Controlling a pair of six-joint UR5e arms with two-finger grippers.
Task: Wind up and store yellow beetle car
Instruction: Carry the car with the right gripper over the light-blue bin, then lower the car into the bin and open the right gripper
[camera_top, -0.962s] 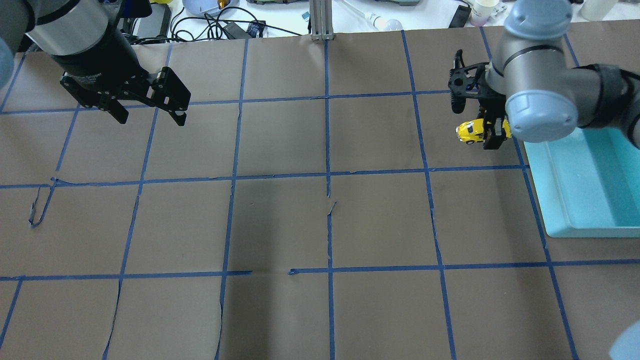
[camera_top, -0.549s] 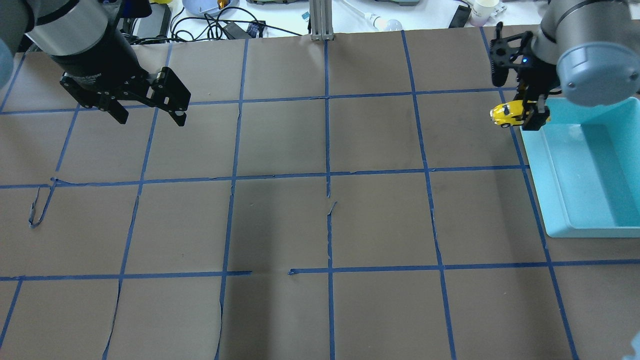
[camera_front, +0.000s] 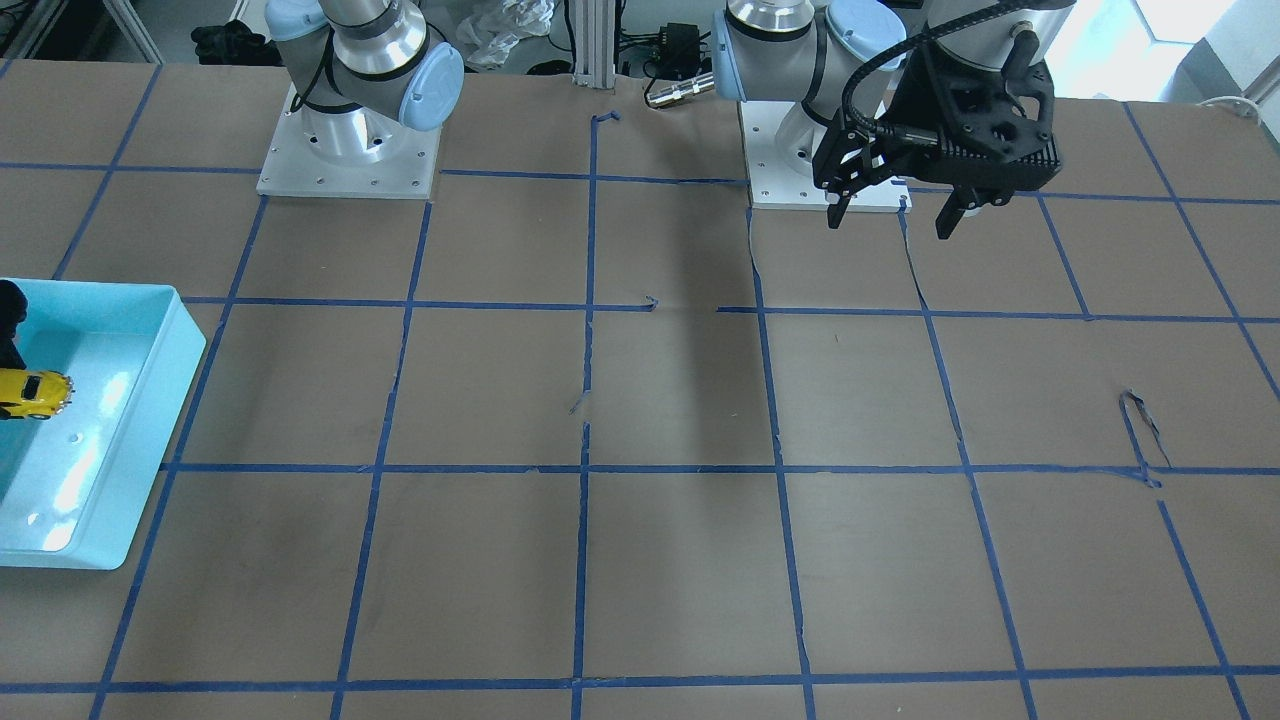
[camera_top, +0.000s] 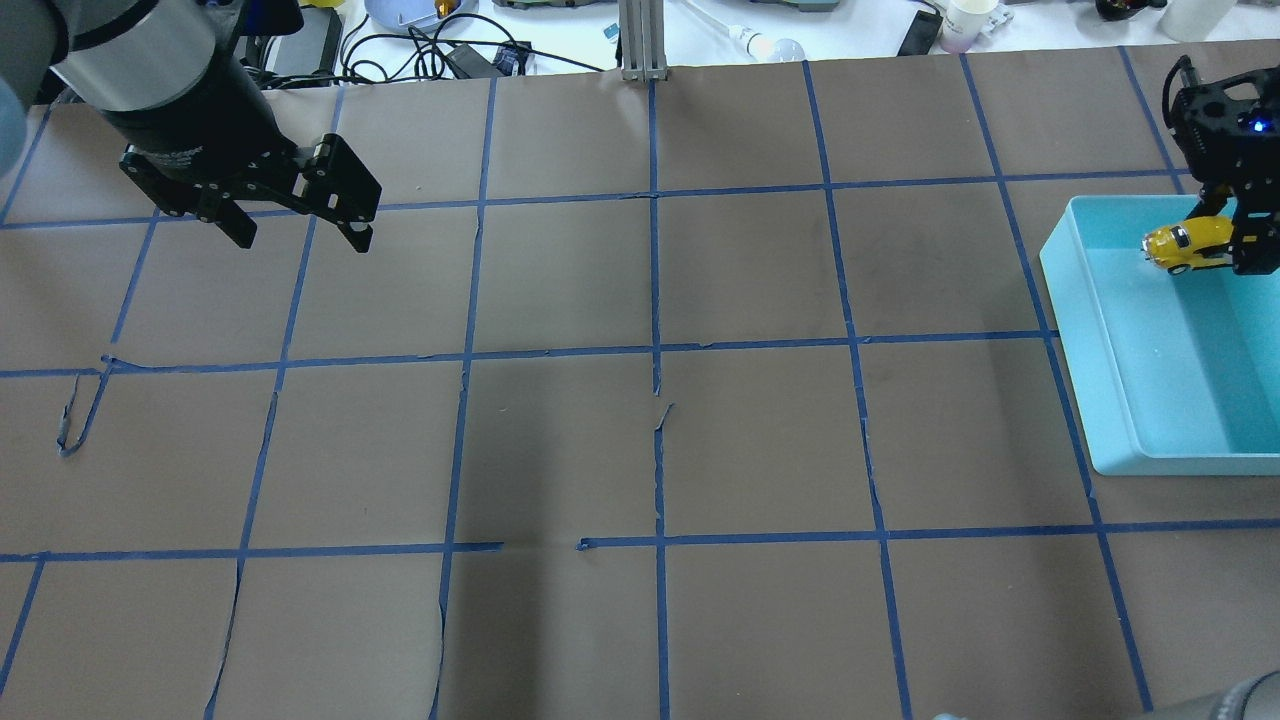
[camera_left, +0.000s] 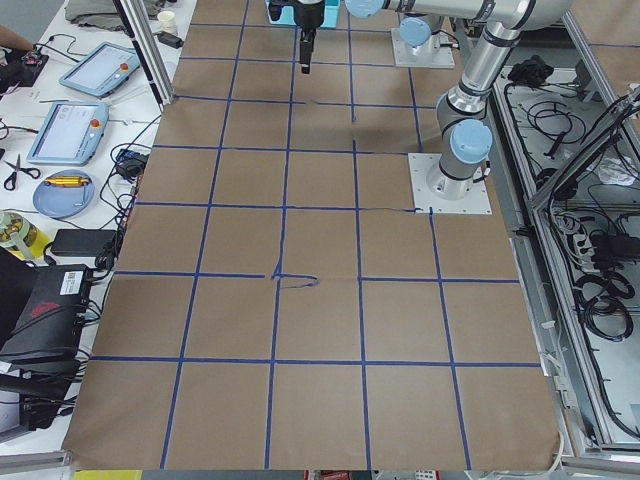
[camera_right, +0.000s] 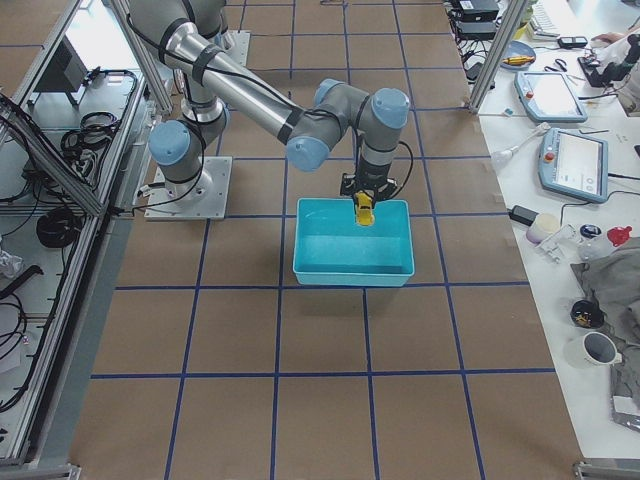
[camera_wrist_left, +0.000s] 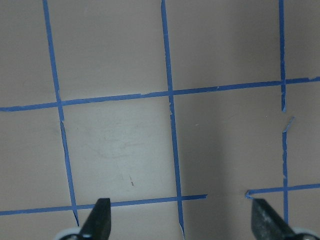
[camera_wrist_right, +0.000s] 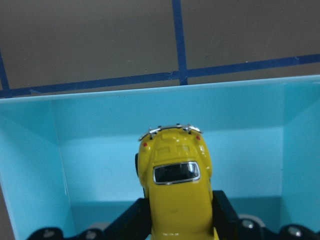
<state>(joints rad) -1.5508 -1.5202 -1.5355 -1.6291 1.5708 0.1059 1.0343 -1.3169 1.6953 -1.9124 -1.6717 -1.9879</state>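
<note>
Now storing: gripping the tiny glossy yellow beetle car (camera_top: 1185, 247) in the black right gripper (camera_wrist_right: 182, 212), above the far end of the turquoise plastic tray (camera_top: 1100, 400). Next, probably lower and release. Meanwhile, black left gripper (camera_top: 303, 240) spread, empty.

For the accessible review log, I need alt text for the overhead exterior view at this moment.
The right gripper holds the yellow beetle car over the far end of a light blue bin at the right edge of the brown, blue-taped table. The left gripper, open and empty, hangs over the table at upper left.
</note>
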